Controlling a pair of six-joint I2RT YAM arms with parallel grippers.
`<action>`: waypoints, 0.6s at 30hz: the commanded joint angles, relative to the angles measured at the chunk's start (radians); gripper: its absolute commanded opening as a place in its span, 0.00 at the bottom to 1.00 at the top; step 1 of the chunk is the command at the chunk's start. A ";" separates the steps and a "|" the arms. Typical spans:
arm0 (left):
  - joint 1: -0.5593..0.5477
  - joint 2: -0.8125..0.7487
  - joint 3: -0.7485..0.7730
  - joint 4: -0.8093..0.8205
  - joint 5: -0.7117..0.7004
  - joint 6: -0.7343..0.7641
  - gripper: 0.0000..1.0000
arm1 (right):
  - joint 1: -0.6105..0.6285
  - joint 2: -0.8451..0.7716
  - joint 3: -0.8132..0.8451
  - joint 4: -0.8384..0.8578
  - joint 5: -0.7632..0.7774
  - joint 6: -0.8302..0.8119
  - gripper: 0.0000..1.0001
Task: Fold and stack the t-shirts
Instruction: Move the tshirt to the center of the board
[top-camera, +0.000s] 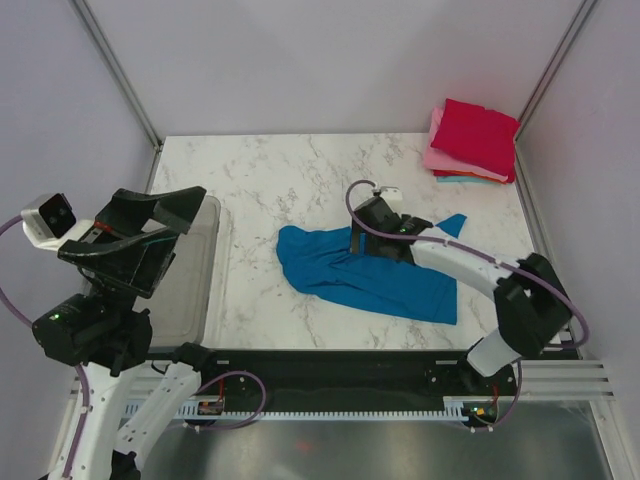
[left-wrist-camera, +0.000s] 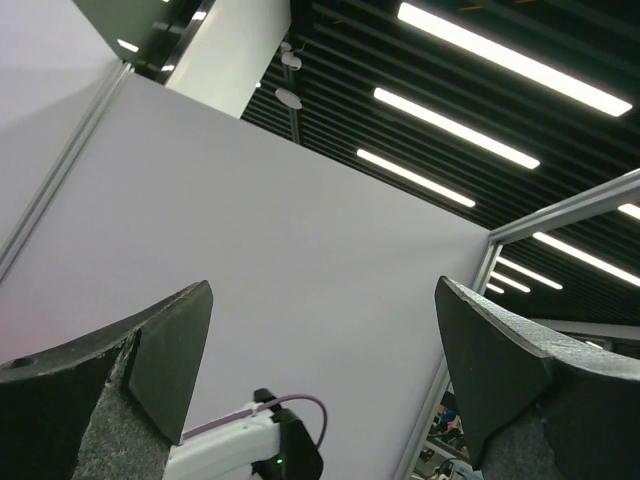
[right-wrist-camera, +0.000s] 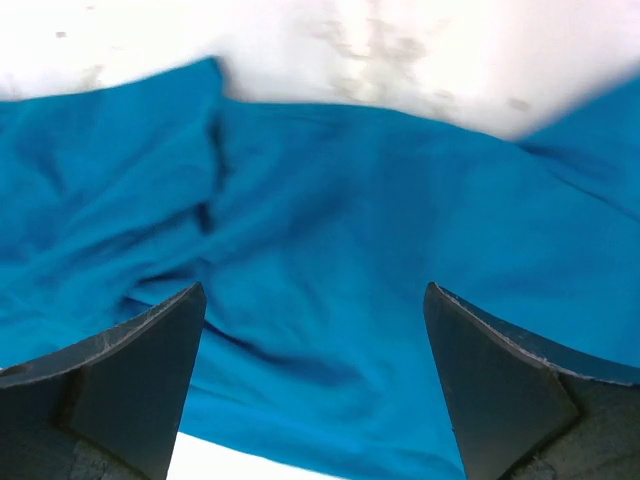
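A bright blue t-shirt (top-camera: 365, 275) lies crumpled and partly folded in the middle of the marble table (top-camera: 280, 175). My right gripper (top-camera: 362, 243) hovers over its upper middle, open, with nothing between the fingers; the wrist view shows the blue cloth (right-wrist-camera: 330, 230) below the spread fingers (right-wrist-camera: 130, 370). A stack of folded shirts sits at the far right corner: crimson red (top-camera: 478, 135) on top, pink (top-camera: 440, 155) under it, a teal edge (top-camera: 470, 180) at the bottom. My left gripper (top-camera: 165, 215) is raised high at the left, open and empty, pointing at the wall (left-wrist-camera: 320, 280).
A clear grey plastic bin (top-camera: 190, 285) stands on the left side of the table under my left arm. Enclosure walls and metal posts (top-camera: 120, 70) surround the table. The black base rail (top-camera: 340, 375) runs along the near edge.
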 joint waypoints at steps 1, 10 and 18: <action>-0.001 0.019 0.020 0.047 -0.031 0.032 0.99 | -0.007 0.165 0.159 0.120 -0.125 -0.059 0.98; -0.003 0.008 -0.006 0.029 -0.083 0.052 0.99 | -0.027 0.457 0.418 0.143 -0.199 -0.053 0.95; -0.006 0.005 -0.003 0.030 -0.080 0.063 0.98 | -0.028 0.549 0.440 0.176 -0.243 -0.034 0.81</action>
